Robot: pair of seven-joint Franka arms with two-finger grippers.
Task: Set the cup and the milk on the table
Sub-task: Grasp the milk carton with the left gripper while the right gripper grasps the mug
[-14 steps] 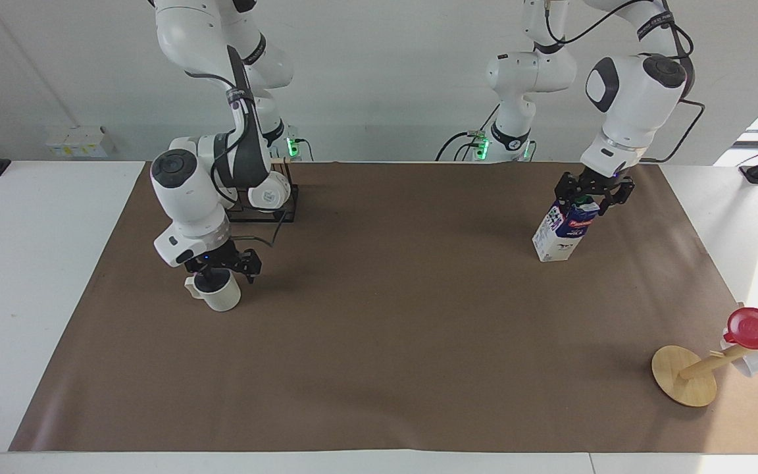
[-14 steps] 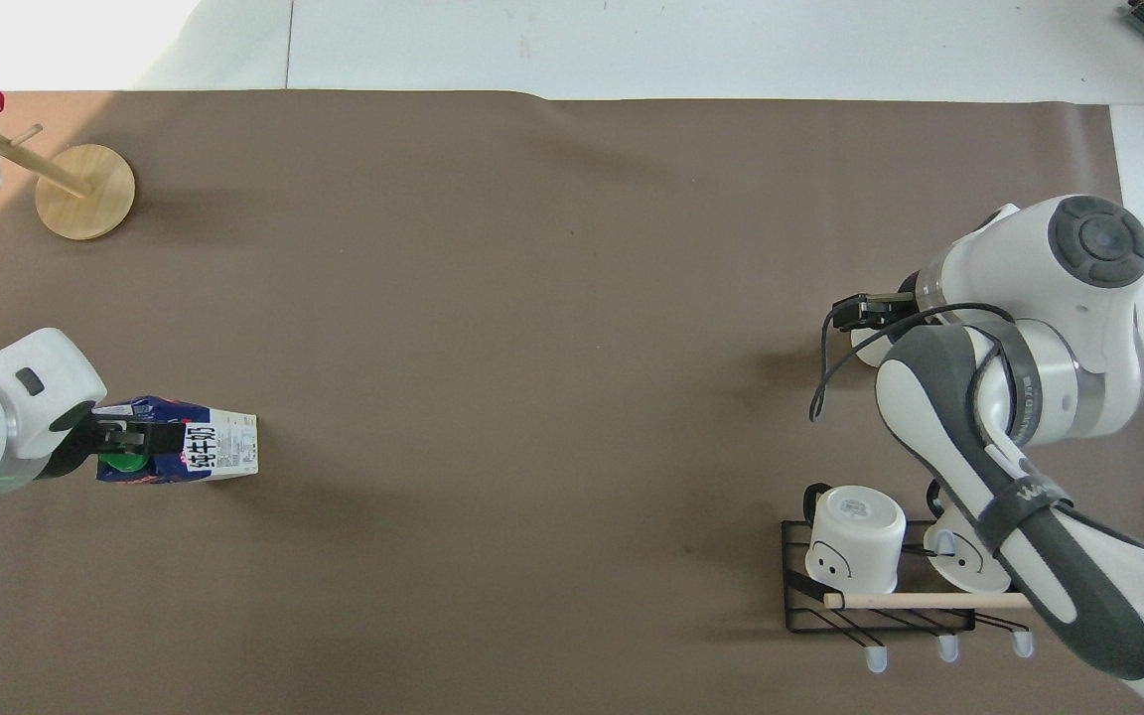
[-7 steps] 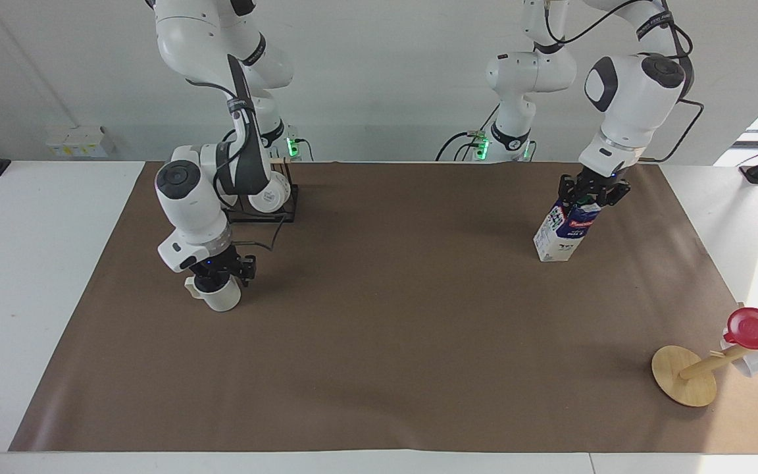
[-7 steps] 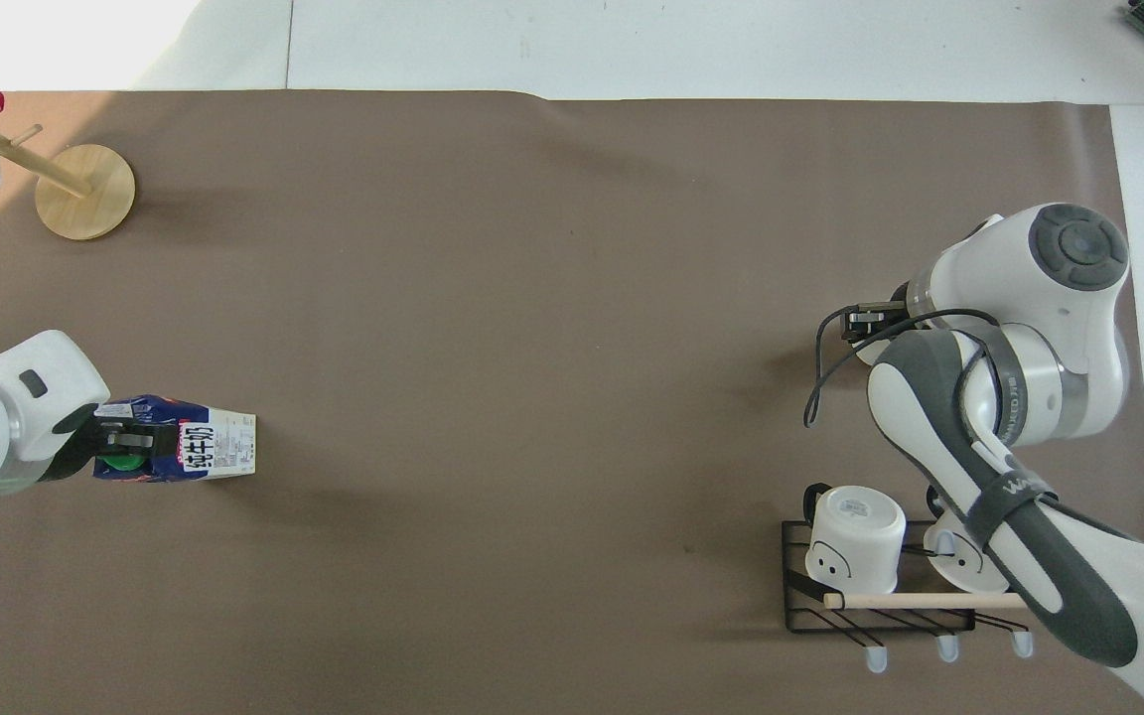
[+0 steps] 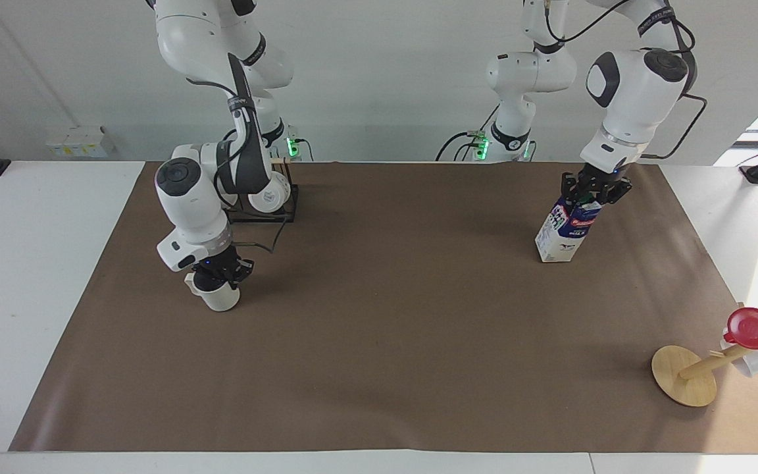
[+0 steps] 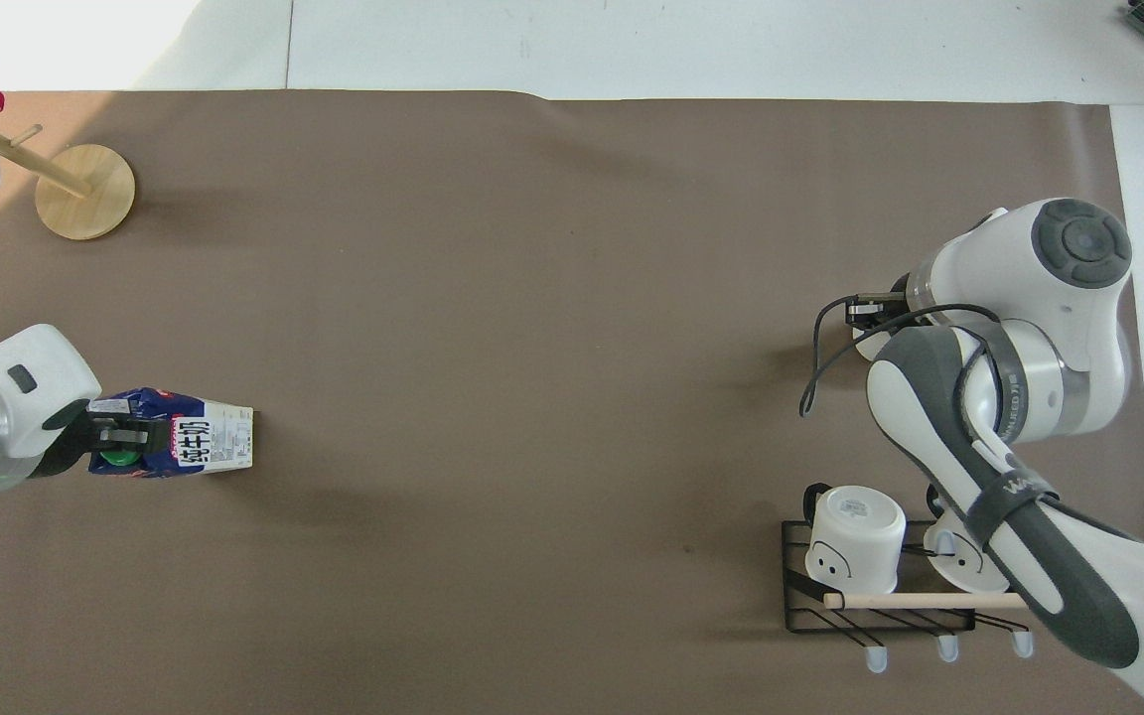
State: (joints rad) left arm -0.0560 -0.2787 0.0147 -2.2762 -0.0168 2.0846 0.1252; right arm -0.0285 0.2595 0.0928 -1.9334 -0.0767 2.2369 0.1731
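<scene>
The off-white cup (image 5: 222,300) stands on the brown paper of the table (image 5: 385,316) toward the right arm's end; a sliver of it shows in the overhead view (image 6: 864,348). My right gripper (image 5: 221,274) sits right on top of the cup, at its rim, and hides its opening. The milk carton (image 5: 564,236) stands on the paper toward the left arm's end, leaning slightly. My left gripper (image 5: 593,192) is shut on the carton's top by the green cap (image 6: 117,458).
A black wire rack (image 6: 800,606) with two white mugs (image 6: 855,541) stands near the right arm's base. A wooden mug tree (image 5: 685,376) with a red cup (image 5: 757,328) stands at the table's corner farthest from the robots, at the left arm's end.
The right hand has turned and settled lower on the cup, now looking narrower. The left gripper has drawn in on the carton's top and stood it a little straighter.
</scene>
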